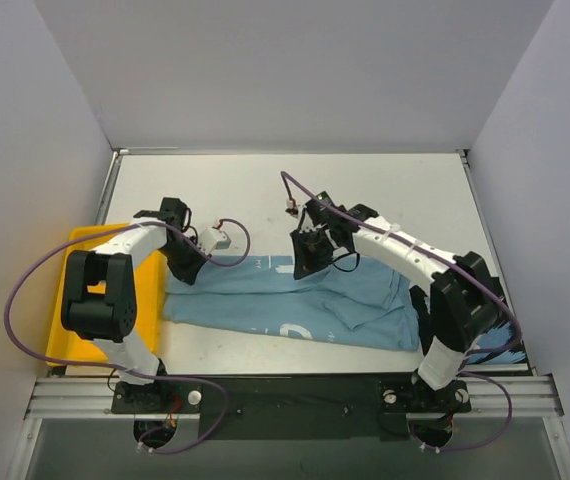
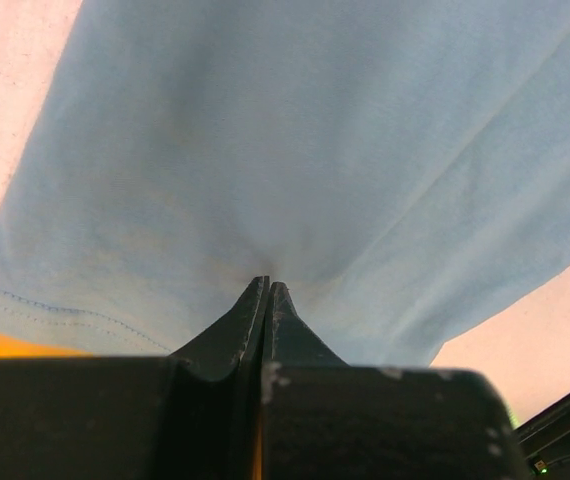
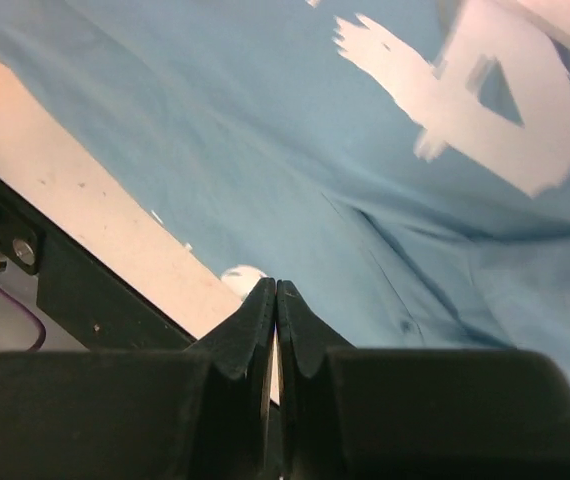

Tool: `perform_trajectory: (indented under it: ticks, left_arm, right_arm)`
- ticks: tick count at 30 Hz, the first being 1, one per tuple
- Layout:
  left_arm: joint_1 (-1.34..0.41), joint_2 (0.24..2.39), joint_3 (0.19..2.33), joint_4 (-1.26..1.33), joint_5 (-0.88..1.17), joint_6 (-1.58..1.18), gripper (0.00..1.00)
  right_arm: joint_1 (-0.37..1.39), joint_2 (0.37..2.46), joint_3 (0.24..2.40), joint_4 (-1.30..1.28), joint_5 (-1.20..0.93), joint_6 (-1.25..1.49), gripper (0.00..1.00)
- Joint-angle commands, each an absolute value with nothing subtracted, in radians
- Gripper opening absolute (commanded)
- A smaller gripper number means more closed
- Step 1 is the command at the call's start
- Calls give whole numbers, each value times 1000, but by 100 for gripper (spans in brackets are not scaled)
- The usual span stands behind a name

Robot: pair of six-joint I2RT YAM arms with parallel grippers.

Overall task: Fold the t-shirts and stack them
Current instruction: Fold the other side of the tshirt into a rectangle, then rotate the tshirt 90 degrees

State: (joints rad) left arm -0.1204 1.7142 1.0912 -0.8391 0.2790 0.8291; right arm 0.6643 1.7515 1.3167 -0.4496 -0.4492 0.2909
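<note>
So, left gripper [image 2: 267, 288]: clamped on the light blue t-shirt [image 1: 265, 300]
right gripper [image 3: 276, 288]: closed up tight, at that shirt's edge

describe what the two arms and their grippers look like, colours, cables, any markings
Both arms, left arm and right arm, have white link shells with bulky black joint housings on black base plates. A purple cable loops along each. The left gripper and right gripper have plain black fingers tapering to thin tips. No markings or sleeves are visible.
</note>
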Motion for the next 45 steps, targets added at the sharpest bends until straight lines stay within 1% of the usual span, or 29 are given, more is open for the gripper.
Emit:
perform_trajectory:
  ticks: [1,2,3,4,6,8,11,13,17,19,21,22,23,24,25,26,27,28,29,30,31,34,36,38,39,40,41,43,45]
  left_arm:
    - [-112,1631,1132,-850,285,828,2]
    - [-113,1620,1135,-862,287,830,2]
    - [-112,1612,1135,-865,285,830,2]
    - [-113,1603,1135,-865,285,828,2]
    - [-112,1601,1137,-845,285,813,2]
    - [-113,1609,1138,-809,279,792,3]
    - [-114,1632,1149,-766,268,752,3]
    - [-114,1654,1178,-773,268,732,3]
    - [-113,1643,1187,-788,270,729,4]
    - [-110,1640,1195,-808,262,727,3]
    - [-110,1641,1207,-830,262,721,4]
    - [-109,1640,1212,-836,264,718,4]
    - [-110,1640,1221,-847,268,709,4]
    - [-109,1641,1227,-850,270,698,4]
    - [-110,1643,1236,-856,275,690,4]
    - [-109,1646,1241,-857,278,677,4]
    - [-110,1651,1247,-861,288,670,4]
    - [-109,1655,1249,-861,296,661,4]
    - [-113,1663,1249,-851,298,658,4]
    - [-115,1669,1249,-845,298,655,4]
    - [-121,1681,1250,-829,287,653,4]
    - [-129,1721,1267,-796,261,647,4]
    - [-138,1758,1276,-789,249,646,4]
    - [-155,1789,1272,-776,238,652,4]
    - [-161,1793,1266,-766,233,653,4]
    - [-167,1798,1252,-746,221,660,5]
    - [-169,1799,1243,-735,213,661,5]
    - [-170,1809,1217,-716,190,673,5]
    - [-172,1810,1186,-713,181,684,4]
  right_arm:
    - [553,1622,1185,-561,-325,400,0]
    - [487,1570,1161,-590,-272,423,0]
    - [454,1543,1111,-598,-250,469,0]
    - [378,1501,1083,-607,-229,486,0]
    - [280,1441,1003,-600,-207,526,0]
    - [209,1436,941,-580,-195,534,0]
    - [140,1500,920,-557,-206,519,0]
    - [103,1584,942,-548,-198,509,0]
    - [26,1759,1054,-604,-115,515,0]
    - [-29,1878,1142,-633,-88,508,0]
    - [-31,1946,1283,-669,-78,488,0]
    - [-29,2024,1401,-710,-78,473,0]
    - [-23,2102,1457,-748,-87,471,0]
    - [-20,2135,1582,-765,-94,469,0]
    - [-15,2211,1641,-800,-109,468,0]
    - [-12,2245,1772,-813,-121,462,0]
    - [-6,2317,1901,-831,-155,459,0]
    - [-6,2356,1960,-844,-179,448,0]
    - [23,2418,2090,-863,-220,439,0]
    - [32,2443,2145,-877,-238,428,0]
    - [46,2479,2255,-896,-264,420,0]
    - [64,2474,2356,-887,-279,385,0]
    - [57,2418,2336,-870,-252,379,0]
    - [38,2315,2246,-848,-194,377,0]
    - [28,2239,2153,-826,-155,376,0]
    - [19,2203,2108,-806,-120,371,0]
    - [15,2130,1998,-766,-106,361,0]
    - [6,2050,1854,-726,-91,357,0]
    - [5,2013,1743,-716,-94,380,0]
